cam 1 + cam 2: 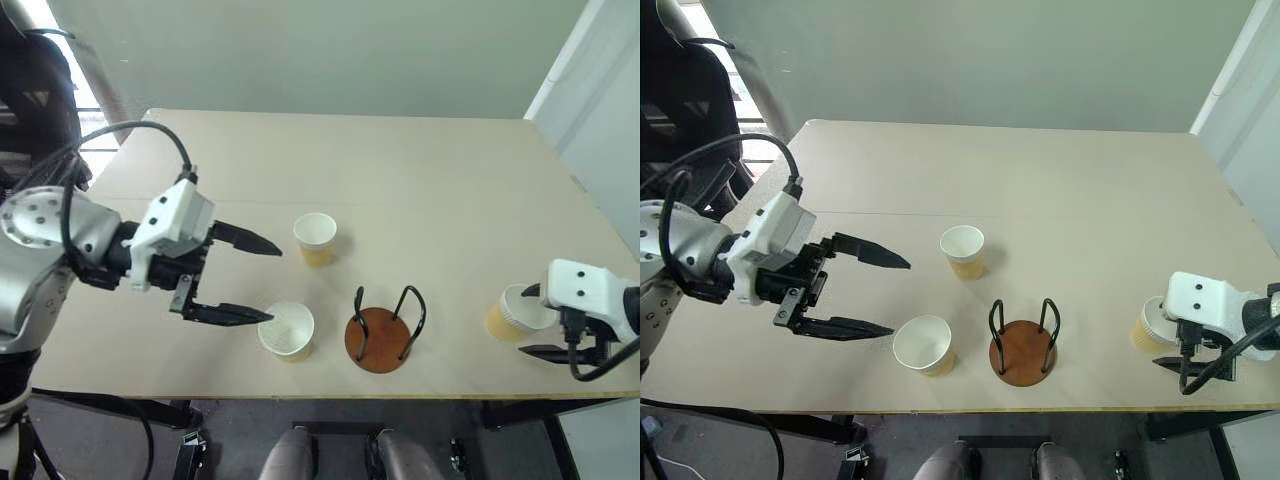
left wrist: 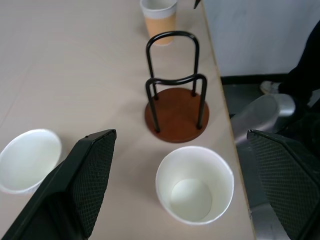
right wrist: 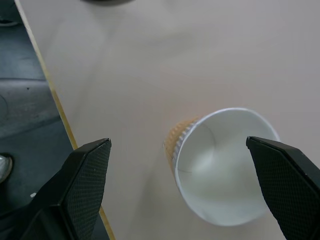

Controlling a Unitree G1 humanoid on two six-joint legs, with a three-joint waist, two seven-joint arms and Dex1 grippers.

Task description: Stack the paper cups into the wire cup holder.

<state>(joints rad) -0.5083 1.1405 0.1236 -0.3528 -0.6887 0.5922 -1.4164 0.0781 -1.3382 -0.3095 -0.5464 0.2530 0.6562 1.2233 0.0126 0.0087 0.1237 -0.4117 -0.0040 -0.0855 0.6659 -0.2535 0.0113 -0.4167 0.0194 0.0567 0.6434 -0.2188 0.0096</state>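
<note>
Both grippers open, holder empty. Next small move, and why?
Probably lower the right gripper around the cup beneath it and close: that cup stands upright between its open fingers, ungripped. The wire cup holder is empty, and the left gripper hovers open short of its nearest cup.

Our left gripper [image 1: 262, 280] spread wide, level over the table's [image 1: 420, 190] left side, our right gripper [image 3: 182, 185] gaping, angled down by its right edge

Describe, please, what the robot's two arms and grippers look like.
The left gripper has a white housing, two black tapered fingers and a silver arm with a looping black cable. The right gripper has a matching white housing with black cabling.
</note>
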